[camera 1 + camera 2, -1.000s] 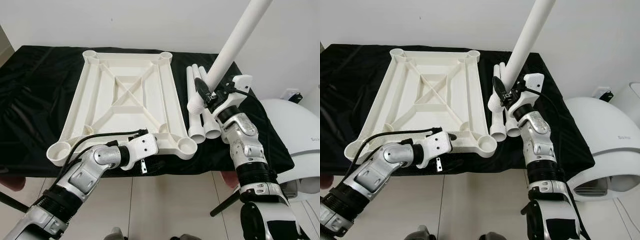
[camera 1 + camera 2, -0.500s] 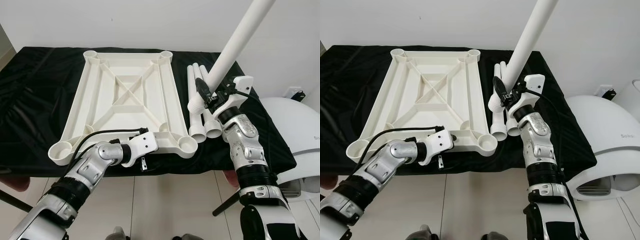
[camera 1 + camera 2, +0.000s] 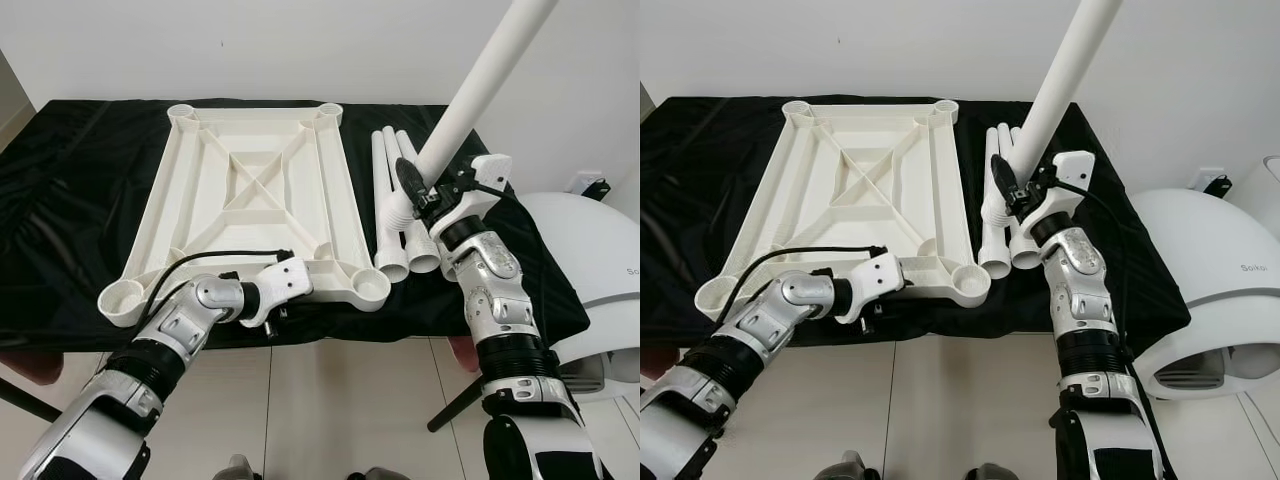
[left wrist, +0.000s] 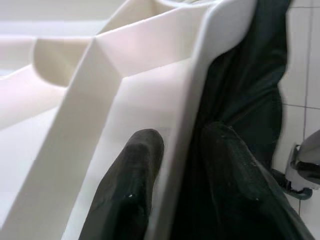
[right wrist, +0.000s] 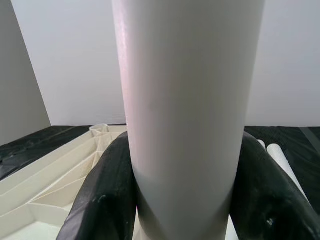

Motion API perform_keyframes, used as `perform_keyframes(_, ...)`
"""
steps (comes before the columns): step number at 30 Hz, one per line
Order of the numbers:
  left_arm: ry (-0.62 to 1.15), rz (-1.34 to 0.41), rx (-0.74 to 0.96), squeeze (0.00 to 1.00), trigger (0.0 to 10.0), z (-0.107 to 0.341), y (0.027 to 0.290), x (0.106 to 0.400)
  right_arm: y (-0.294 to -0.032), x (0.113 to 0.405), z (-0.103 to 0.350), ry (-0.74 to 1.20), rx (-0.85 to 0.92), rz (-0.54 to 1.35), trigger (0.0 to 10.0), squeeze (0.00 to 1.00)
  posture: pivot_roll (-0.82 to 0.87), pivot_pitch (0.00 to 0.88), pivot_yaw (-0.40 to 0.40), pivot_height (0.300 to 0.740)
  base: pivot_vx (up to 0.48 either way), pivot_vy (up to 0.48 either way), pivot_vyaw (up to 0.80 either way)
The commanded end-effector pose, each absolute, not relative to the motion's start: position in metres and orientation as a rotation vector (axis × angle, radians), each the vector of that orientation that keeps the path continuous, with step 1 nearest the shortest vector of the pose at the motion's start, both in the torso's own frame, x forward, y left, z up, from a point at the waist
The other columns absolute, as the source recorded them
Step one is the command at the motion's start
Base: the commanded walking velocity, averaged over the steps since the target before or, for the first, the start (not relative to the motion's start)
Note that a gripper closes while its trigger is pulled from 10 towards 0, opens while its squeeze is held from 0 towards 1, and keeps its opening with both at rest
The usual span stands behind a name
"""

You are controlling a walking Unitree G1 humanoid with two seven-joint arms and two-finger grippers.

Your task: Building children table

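Note:
An upside-down white plastic table top (image 3: 245, 215) with a cross-braced underside and corner sockets lies on the black cloth (image 3: 80, 200). My left gripper (image 3: 277, 305) is at its near edge, left of the near right socket (image 3: 368, 288). In the left wrist view its fingers (image 4: 135, 170) straddle the rim, one inside and one outside, not yet shut on it. My right gripper (image 3: 420, 187) is shut on a white table leg (image 3: 480, 85) that tilts up and to the right, its ribbed end pointing down. The right wrist view has this leg (image 5: 187, 100) between both fingers (image 5: 107, 200).
More white legs (image 3: 425, 250) lie side by side on the cloth right of the table top, under the raised leg. A white rounded appliance (image 3: 600, 270) stands at the right. Tiled floor (image 3: 330, 410) lies below the table's front edge. A wall is close behind.
My left arm has reached forward and brought its gripper up to the table top's near rim. The right gripper and its leg have barely moved.

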State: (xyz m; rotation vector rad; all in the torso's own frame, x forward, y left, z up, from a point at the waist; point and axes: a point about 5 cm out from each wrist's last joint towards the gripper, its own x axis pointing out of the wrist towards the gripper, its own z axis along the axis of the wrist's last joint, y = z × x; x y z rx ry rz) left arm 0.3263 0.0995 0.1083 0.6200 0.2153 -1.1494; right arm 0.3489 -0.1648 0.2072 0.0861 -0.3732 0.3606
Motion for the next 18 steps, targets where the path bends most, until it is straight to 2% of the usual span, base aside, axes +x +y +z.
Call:
perform_keyframes(1,0.231,-1.094,0.645,0.00,0.0,0.110,0.111,0.333,-0.165,0.347,0.209,-0.380,0.081,0.361,10.0,0.00,0.00,0.016,0.029,0.740,0.000,0.000,0.00)
perform_keyframes(9,0.254,-0.921,0.614,0.00,0.0,0.115,0.131,0.352,-0.164,0.346,0.208,-0.380,0.083,0.363,10.0,0.00,0.00,0.011,0.029,0.740,0.000,0.000,0.00)
perform_keyframes(10,0.259,-0.895,0.616,0.00,3.4,0.116,0.134,0.354,-0.164,0.346,0.209,-0.380,0.083,0.363,10.0,0.00,0.00,0.010,0.030,0.740,0.000,0.000,0.00)
perform_keyframes(11,0.268,-0.855,0.619,0.00,10.0,0.117,0.138,0.357,-0.164,0.346,0.209,-0.381,0.082,0.364,10.0,0.00,0.00,0.008,0.030,0.740,0.000,0.000,0.00)
perform_keyframes(14,0.286,-0.773,0.609,0.00,10.0,0.121,0.147,0.363,-0.164,0.345,0.209,-0.381,0.078,0.366,10.0,0.00,0.00,0.009,0.030,0.740,0.000,0.000,0.00)
perform_keyframes(18,0.262,-0.678,0.507,0.00,10.0,0.136,0.154,0.369,-0.164,0.345,0.209,-0.379,0.074,0.367,10.0,0.00,-0.01,0.004,0.032,0.740,0.000,0.000,0.00)
